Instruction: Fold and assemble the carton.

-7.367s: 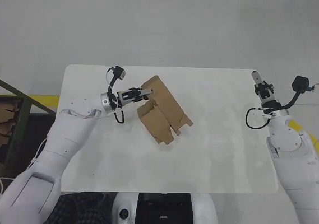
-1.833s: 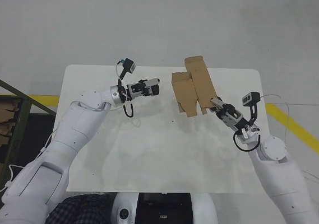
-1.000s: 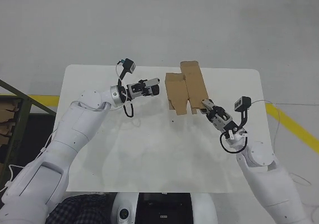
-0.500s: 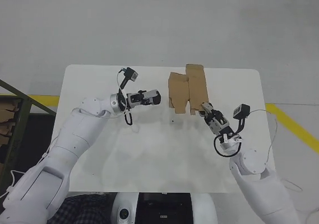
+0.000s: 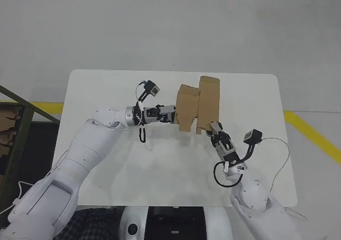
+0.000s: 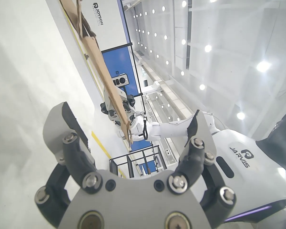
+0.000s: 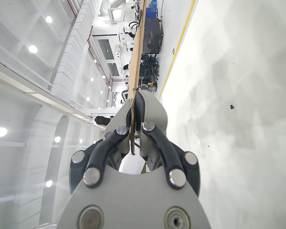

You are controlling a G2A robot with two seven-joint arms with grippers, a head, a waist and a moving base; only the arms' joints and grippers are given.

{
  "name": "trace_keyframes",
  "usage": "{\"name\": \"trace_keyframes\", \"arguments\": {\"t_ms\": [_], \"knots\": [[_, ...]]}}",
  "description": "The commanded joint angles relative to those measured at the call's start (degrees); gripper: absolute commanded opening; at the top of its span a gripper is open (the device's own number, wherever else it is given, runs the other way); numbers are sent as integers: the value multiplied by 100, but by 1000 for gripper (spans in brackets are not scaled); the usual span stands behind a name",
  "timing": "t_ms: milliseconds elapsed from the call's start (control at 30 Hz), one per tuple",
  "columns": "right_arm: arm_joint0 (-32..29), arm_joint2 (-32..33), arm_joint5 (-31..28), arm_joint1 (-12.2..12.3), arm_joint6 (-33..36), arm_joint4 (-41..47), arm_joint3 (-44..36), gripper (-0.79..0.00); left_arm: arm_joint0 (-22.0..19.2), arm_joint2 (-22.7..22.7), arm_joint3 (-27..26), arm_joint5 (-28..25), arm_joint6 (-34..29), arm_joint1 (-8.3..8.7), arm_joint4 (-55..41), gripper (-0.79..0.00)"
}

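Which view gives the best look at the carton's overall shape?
The top view: the carton shows its panels and flaps whole. The right wrist view shows it edge-on, pinched by the right gripper; the left wrist view, a slanted edge beyond the open left gripper.

Carton runs out of frame in the left wrist view; edge-on in the right one, faces hidden. From above, right gripper tips lost at its near edge. Dark speck on the table: too small to name.

Top view looks down; wrist views sight close along fingers, sharing carton.
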Motion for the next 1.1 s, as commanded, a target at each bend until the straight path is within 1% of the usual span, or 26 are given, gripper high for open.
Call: {"name": "trace_keyframes", "arguments": {"t_ms": [0,100,233,300,367,433,500,633,700,767,800,833,867,900,1000,1067], "knots": [[-11,-40,29,-24,-123,-133,-21,-785,-26,63,4,-26,27,-27,27,0],[-26,-82,98,-50,-207,-353,-55,-785,-90,136,79,-140,141,-54,229,0],[-45,-118,173,-80,-260,-557,-95,-785,-137,243,137,-217,217,-106,245,0],[-45,-128,194,-95,-257,-611,-97,-785,-167,282,177,-234,235,-128,239,-160],[-46,-126,200,-109,-255,-626,-95,-785,-193,299,243,-289,290,-146,231,-419],[-48,-114,195,-122,-267,-657,-91,-785,-216,322,293,-317,318,-161,237,-471],[-54,-109,191,-136,-280,-679,-86,-785,-230,339,326,-325,326,-173,226,-551],[-43,-100,207,-164,-267,-689,-96,-785,-250,365,367,-318,319,-185,243,-591],[-32,-98,206,-176,-233,-714,-107,-785,-254,364,391,-329,329,-188,234,-625],[-32,-97,212,-187,-199,-744,-123,-785,-264,356,416,-339,340,-190,222,-696],[-35,-94,212,-192,-187,-757,-133,-785,-266,350,422,-345,346,-191,206,-760],[-40,-92,205,-198,-177,-756,-142,-474,-265,340,426,-349,349,-193,174,-785],[-45,-85,197,-203,-171,-761,-146,-74,-260,329,424,-347,348,-194,130,-785],[-50,-78,182,-208,-166,-764,-153,0,-257,319,421,-332,333,-194,89,-785],[-52,2,89,-216,-81,-659,-163,0,-253,268,422,-281,281,-184,-11,-785],[-14,150,43,-206,116,-424,-116,0,-250,201,421,-219,220,-166,-121,-785]]}}
